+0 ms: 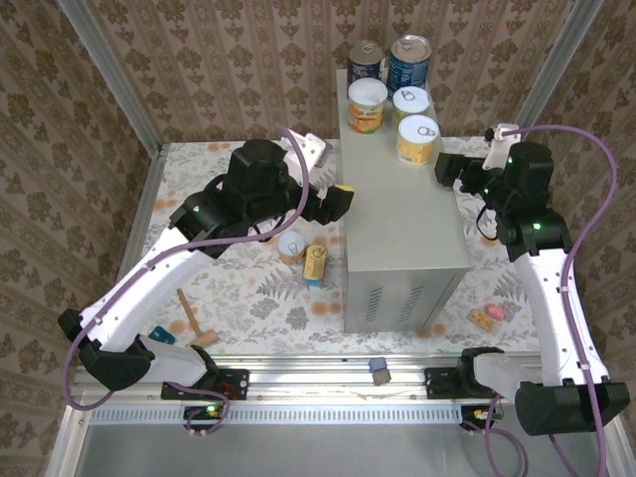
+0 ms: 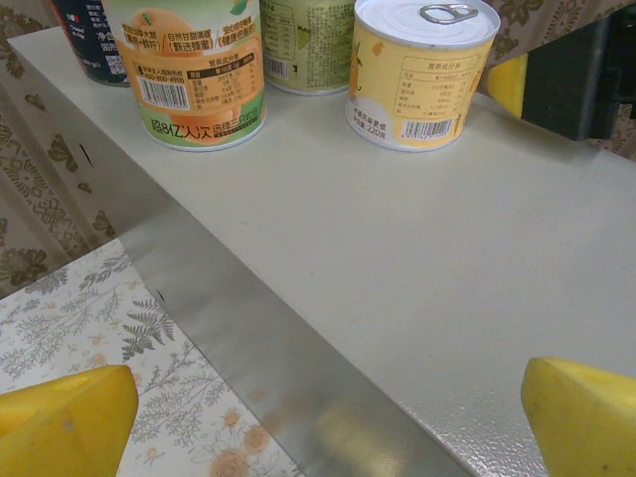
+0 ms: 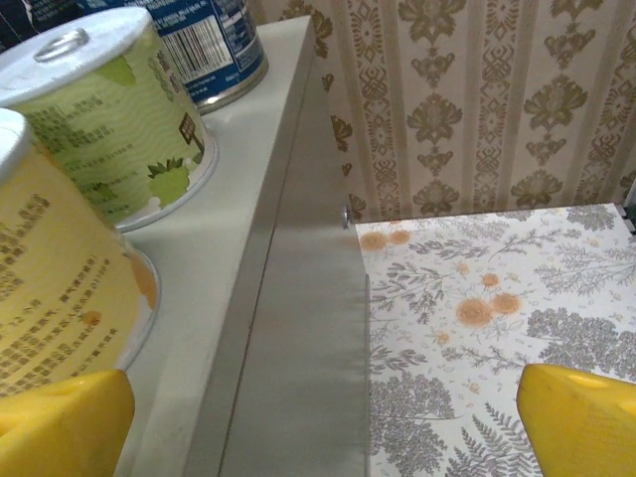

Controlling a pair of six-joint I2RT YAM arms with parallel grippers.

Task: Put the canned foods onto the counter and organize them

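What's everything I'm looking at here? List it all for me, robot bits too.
counter: one, light grey, middle of the table
dark-blue cans: two, far end of the counter top
orange-labelled can: one, in front of the left blue can
green-labelled can: one, beside the orange one
yellow can: one, nearest of the five on the counter
pale-lidded can: one, yellowish, on the table left of the counter
gold-tan tin: one, beside that can
wooden mallet: one, near left of the table
grey block: one, near rail
table: one, floral
left hand: open, counter's left edge
right hand: open, counter's right edge
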